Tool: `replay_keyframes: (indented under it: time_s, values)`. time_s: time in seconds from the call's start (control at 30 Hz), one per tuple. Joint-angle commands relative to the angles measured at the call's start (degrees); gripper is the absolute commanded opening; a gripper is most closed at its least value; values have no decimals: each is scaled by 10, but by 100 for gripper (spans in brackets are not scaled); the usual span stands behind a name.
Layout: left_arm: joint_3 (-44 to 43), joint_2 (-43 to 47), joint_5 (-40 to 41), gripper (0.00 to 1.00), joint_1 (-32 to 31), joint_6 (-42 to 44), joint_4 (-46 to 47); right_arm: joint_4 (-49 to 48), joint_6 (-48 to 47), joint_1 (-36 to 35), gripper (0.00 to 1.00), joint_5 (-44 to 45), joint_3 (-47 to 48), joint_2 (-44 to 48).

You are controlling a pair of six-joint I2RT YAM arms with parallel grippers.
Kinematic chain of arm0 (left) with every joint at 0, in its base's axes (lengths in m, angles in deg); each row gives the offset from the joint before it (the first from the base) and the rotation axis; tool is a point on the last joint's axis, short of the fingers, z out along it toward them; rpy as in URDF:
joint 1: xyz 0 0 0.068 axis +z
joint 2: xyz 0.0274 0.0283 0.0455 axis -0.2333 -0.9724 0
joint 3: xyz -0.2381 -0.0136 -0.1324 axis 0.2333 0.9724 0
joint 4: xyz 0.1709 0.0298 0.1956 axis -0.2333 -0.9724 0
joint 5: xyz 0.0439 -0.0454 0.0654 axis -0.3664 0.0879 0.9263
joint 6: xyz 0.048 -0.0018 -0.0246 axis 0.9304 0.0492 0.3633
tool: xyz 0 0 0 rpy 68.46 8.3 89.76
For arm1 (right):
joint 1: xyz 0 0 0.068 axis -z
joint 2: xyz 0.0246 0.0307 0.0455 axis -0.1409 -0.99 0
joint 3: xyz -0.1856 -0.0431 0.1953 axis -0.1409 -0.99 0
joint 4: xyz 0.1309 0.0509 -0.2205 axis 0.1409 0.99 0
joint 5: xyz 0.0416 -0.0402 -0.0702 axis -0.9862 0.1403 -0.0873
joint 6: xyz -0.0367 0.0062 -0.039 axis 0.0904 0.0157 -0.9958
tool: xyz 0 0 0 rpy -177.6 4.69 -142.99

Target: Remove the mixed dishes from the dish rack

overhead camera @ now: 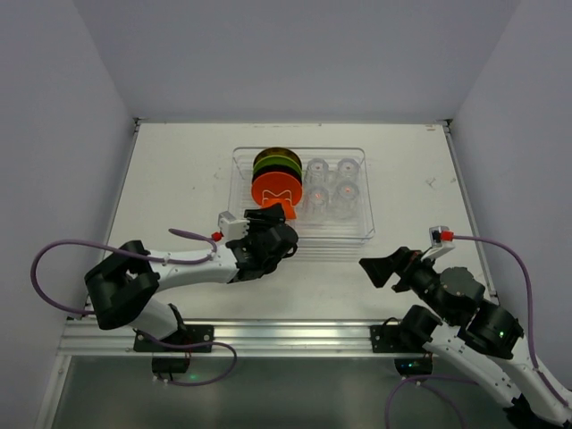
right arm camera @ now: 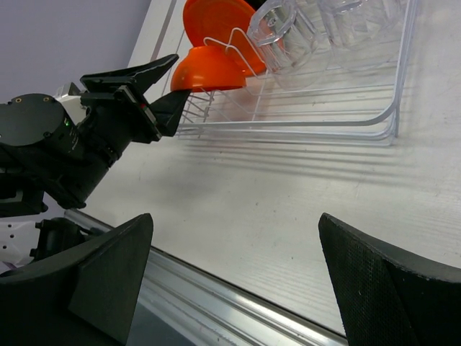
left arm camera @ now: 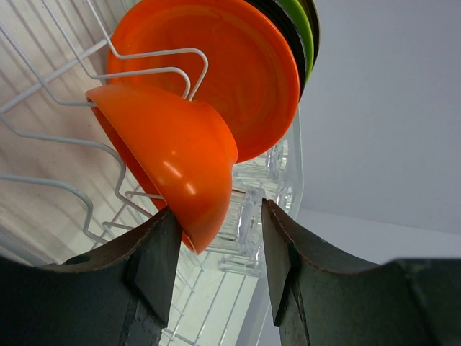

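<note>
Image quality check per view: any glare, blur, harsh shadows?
Top view: even light, sharp, only faint reddish glints in the glasses. Left wrist: two small bright highlights on the orange bowl; the dark fingers up close show little detail. Right wrist: the rack throws striped shadows on the table.

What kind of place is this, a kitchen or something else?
Probably a robot test bench, not a kitchen: bare walls around a white table, two arms bolted to a metal rail, one dish rack.
</note>
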Motion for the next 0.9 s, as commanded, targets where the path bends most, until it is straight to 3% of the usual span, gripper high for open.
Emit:
replay_keyframes:
  time_s: [0.0, 0.2, 0.3, 0.4, 0.57, 0.87]
  values:
    - [32, -55, -17, 54, 1, -333, -67, -26, -11, -1, 99, -13, 0, -7]
    - [33, -61, -23, 67, 0, -333, -64, -28, -11, -1, 99, -15, -1, -6]
    - [34, -63, -21, 68, 0, -333, -61, -30, -11, -1, 99, -16, -2, -6]
    - [34, -64, -14, 56, 1, -334, -60, -30, -11, -1, 99, -17, -4, -6]
    - [36, -60, -6, 55, 1, -333, -64, -32, -11, 0, 99, -18, -6, -6]
    - [38, -63, -10, 44, 1, -332, -65, -35, -11, 0, 99, -17, -7, -8]
